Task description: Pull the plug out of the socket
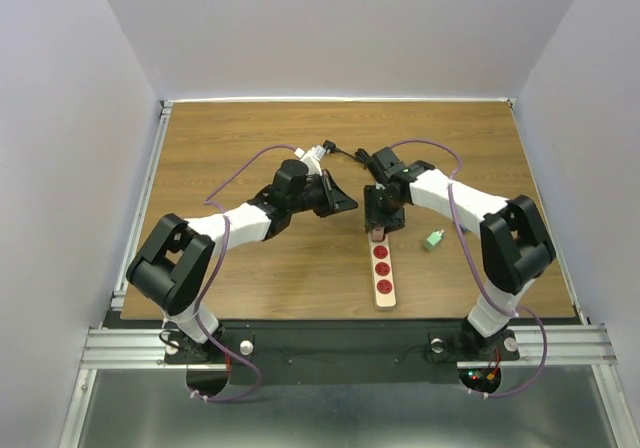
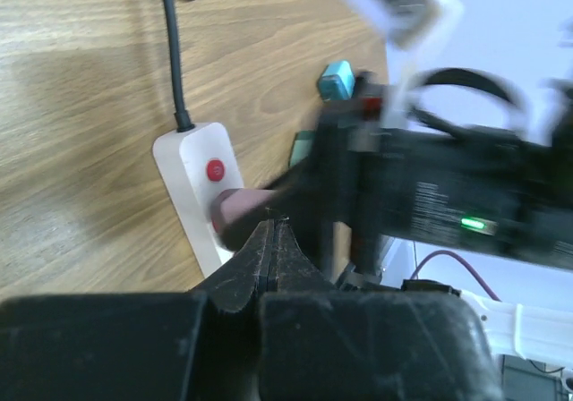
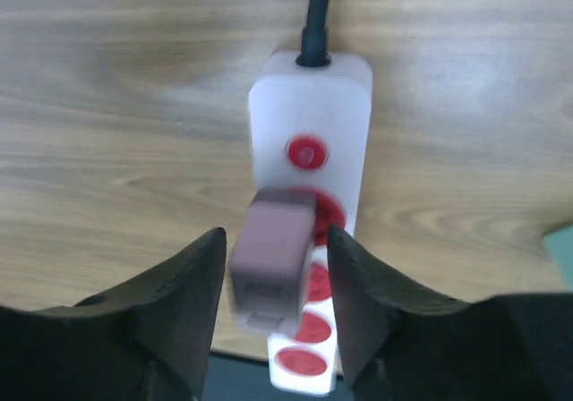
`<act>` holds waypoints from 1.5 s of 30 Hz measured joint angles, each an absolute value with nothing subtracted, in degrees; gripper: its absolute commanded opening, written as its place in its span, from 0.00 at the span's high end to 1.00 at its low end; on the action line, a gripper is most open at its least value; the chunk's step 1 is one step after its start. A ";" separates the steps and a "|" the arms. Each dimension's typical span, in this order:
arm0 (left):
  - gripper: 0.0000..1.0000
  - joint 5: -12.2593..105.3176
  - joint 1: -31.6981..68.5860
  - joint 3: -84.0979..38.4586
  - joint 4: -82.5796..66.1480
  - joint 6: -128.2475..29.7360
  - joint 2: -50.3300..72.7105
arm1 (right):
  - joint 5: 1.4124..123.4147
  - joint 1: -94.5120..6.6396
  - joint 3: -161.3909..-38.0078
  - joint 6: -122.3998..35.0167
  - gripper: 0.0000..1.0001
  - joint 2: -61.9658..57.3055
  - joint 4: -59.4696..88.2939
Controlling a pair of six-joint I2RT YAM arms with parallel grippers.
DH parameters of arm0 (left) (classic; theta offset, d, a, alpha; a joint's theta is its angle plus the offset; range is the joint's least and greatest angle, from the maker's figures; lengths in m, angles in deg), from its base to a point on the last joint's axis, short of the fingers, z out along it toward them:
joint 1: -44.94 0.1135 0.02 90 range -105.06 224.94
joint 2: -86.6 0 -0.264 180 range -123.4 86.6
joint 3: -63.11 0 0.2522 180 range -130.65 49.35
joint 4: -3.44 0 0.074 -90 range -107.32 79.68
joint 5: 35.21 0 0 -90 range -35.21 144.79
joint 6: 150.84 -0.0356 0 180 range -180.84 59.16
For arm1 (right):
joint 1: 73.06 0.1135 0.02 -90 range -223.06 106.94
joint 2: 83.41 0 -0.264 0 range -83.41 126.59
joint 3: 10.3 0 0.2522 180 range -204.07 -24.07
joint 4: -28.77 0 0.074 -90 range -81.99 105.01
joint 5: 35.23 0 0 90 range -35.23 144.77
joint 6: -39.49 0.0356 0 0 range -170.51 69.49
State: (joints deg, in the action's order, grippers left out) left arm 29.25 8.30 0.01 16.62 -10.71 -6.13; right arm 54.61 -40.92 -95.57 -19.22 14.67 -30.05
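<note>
The beige socket strip point(image 1: 383, 271) with red outlets lies lengthwise near the table's front middle, and its black cord point(image 3: 316, 12) runs away from its far end. A mauve block-shaped plug point(image 3: 269, 262) stands in the outlet nearest the cord. My right gripper point(image 3: 275, 238) is open, one finger on each side of the plug, with a small gap on both sides. My left gripper point(image 2: 273, 228) is shut and empty, its tip well above the plug point(image 2: 240, 209) and off to its left, and it sits left of the strip in the top view point(image 1: 346, 205).
A small green block point(image 1: 432, 239) lies on the wood to the right of the strip and shows as teal in the left wrist view point(image 2: 337, 79). The cord's coil and black plug lie behind the grippers. Raised rails edge the table.
</note>
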 measured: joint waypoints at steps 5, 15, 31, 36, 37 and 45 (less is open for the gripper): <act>1.00 29.08 8.08 0.40 16.05 -11.14 -4.08 | 52.88 -40.55 -96.07 -18.47 0.37 18.30 -28.24; 1.00 27.06 5.13 3.59 15.29 -12.78 0.16 | 51.55 -40.31 -97.62 -17.62 0.63 19.00 -28.13; 1.00 15.96 -3.17 2.19 14.94 -20.39 -11.03 | 51.83 -39.02 -99.74 -17.25 0.65 19.04 -30.62; 1.00 15.57 -2.93 2.00 16.86 -22.66 -14.42 | 52.25 -38.89 -100.09 -16.75 0.66 19.17 -31.43; 1.00 15.55 -2.85 1.80 17.45 -22.99 -14.92 | 52.25 -39.13 -100.09 -16.51 0.66 19.17 -31.49; 1.00 15.59 -2.41 0.82 22.91 -23.27 -18.37 | 52.62 -39.63 -100.09 -14.76 0.64 19.33 -31.89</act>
